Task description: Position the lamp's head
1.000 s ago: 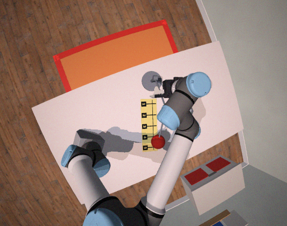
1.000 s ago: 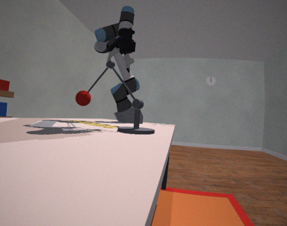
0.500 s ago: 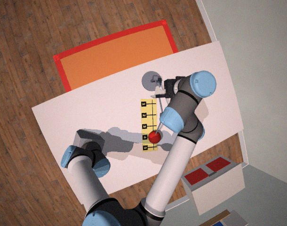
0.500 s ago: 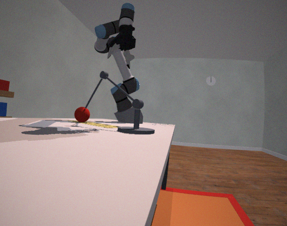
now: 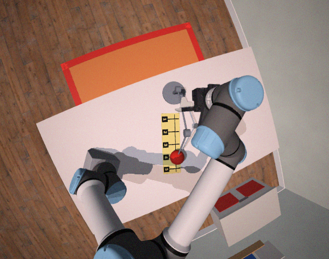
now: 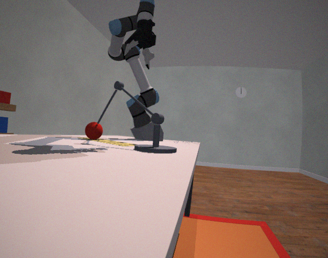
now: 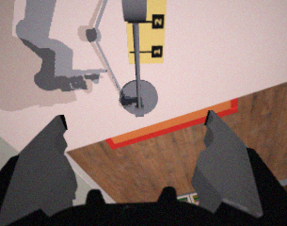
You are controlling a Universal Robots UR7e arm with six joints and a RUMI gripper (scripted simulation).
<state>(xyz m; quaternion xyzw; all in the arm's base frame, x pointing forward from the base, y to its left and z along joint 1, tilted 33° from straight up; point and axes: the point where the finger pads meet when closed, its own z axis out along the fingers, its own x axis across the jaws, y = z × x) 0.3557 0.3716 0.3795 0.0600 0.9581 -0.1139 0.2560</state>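
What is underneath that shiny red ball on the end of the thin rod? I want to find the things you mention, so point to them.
Under the red ball [image 5: 177, 157] [image 6: 93, 130] lies the yellow numbered strip [image 5: 167, 125] [image 6: 114, 142] [image 7: 145, 42], around mark 4. The ball hides the black line there from above.

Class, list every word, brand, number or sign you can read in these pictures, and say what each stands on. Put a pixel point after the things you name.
"1": yellow strip [image 5: 170, 125] [image 7: 146, 41].
"2": the same strip.
"3": the same strip.
"4": the same strip.
"5": the same strip.
No brand or word is readable; marks on the wall clock [image 6: 239, 94] are too small.

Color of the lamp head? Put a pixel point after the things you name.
Plain red, no pattern on the lamp head [image 5: 177, 157] [image 6: 93, 130]; shows best in the exterior view.
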